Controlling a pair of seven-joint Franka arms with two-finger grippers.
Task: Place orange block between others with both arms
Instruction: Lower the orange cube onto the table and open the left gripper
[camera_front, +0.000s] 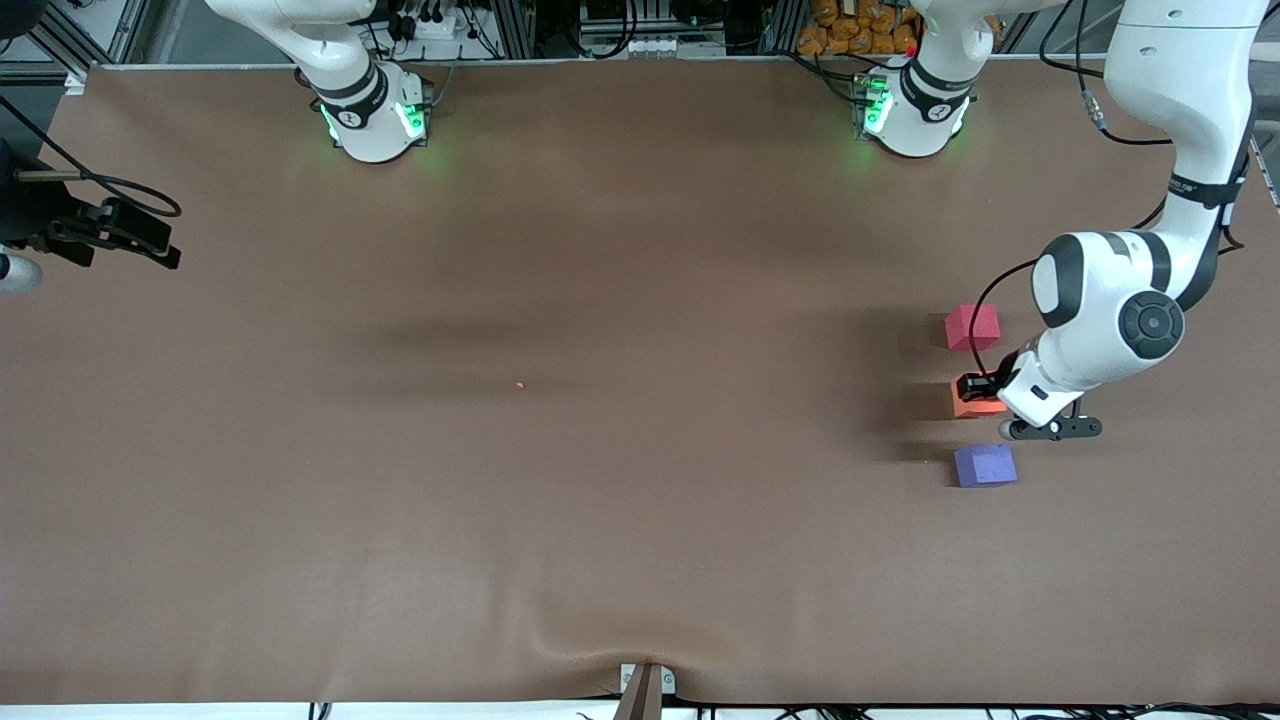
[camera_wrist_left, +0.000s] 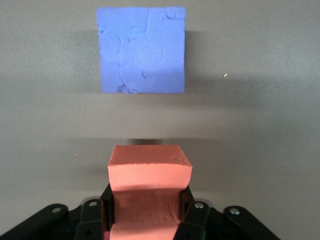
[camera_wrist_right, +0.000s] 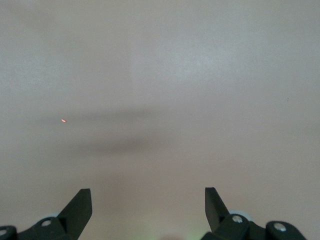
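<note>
The orange block (camera_front: 975, 404) sits clamped between the fingers of the left gripper (camera_front: 978, 388), in the gap between the other two cubes at the left arm's end of the table (camera_front: 600, 520); whether it rests on the cloth or hangs just above it, I cannot tell. In the left wrist view the black fingers (camera_wrist_left: 186, 207) press against both sides of the orange block (camera_wrist_left: 149, 192).

Nearest the front camera lies the purple-blue cube (camera_front: 985, 466), close to the orange one but apart from it. The red-pink cube (camera_front: 972, 327) lies farther from the camera, also with a gap. That makes three cubes, one of each colour, in a rough line.

The left arm (camera_front: 1110, 310) reaches from its base, elbow bent, wrist tipped low over the row.

The right gripper (camera_front: 120, 235) waits over the right arm's end of the table, fingers (camera_wrist_right: 77, 210) spread wide, grasping nothing. A tiny orange speck (camera_front: 520, 385) lies mid-table.
</note>
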